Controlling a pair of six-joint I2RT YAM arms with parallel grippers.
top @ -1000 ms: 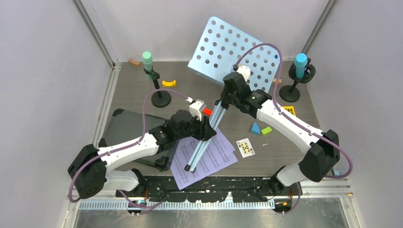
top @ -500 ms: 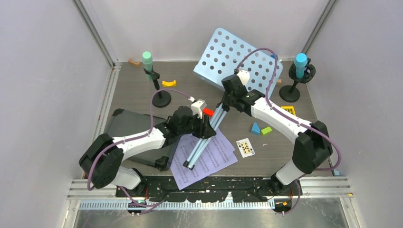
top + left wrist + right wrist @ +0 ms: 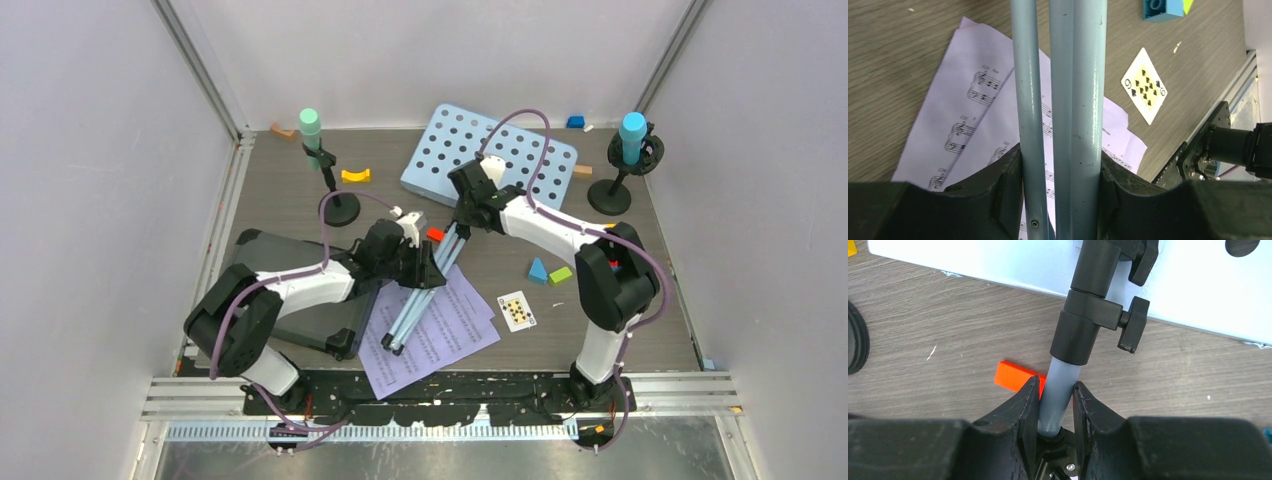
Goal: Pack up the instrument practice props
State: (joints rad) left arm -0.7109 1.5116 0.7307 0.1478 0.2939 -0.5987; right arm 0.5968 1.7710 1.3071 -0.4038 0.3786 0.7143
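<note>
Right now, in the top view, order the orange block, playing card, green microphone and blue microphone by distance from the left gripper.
From the left gripper:
1. Orange block, just beyond it.
2. Playing card, to its right.
3. Green microphone, back left.
4. Blue microphone, back right.

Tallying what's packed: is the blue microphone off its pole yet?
No, the blue microphone stands upright atop its black pole, back right.

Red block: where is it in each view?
Top external: red block at centre, beside the stand.
Left wrist: not in it.
Right wrist: red block lower left of centre, just left of the stand's pole.
Shared landmark: the stand's pale blue tubes, in all three views.
</note>
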